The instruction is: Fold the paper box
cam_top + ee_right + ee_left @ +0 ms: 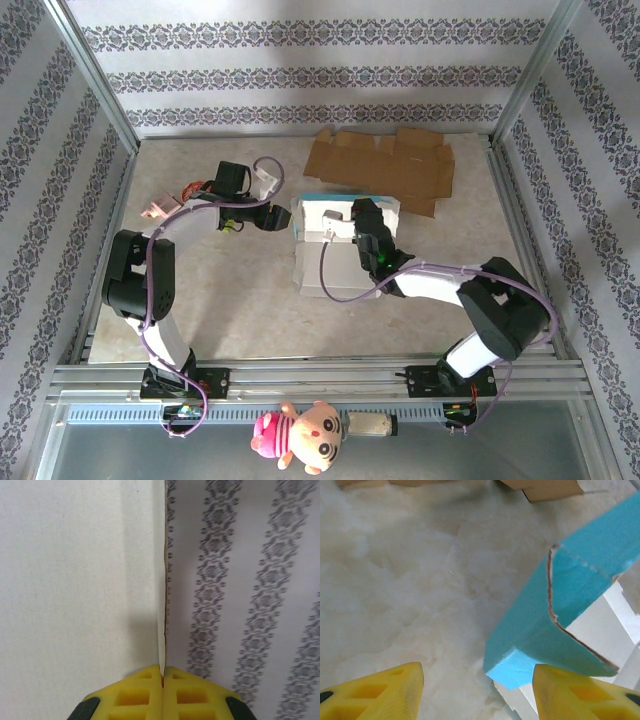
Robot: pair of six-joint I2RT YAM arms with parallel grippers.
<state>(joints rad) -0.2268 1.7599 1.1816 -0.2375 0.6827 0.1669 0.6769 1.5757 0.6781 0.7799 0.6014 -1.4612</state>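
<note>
The paper box with a blue outside and a white inside [322, 268] is seen lying half-formed near the middle of the pale tabletop [230, 300], just in front of a flat sheet of brown cardboard [385, 165]. The right fingers [135, 696] are shut tight on the thin edge of one white panel [80, 580], which is held upright and seen edge-on between the pads. The left fingers [380, 692] stand roughly half open and hold nothing. The box's raised blue corner [555, 625] sits between them, closer to the right-hand finger, and no contact can be made out. Folding is judged to be partly done, with the walls not yet locked. Several failures are possible from here. The pinched panel could slip out or tear if it is pulled against the crease. The blue corner could be crushed rather than folded if the left fingers are closed off-centre. The whole box could be dragged across the smooth tabletop, since nothing pins its base.
</note>
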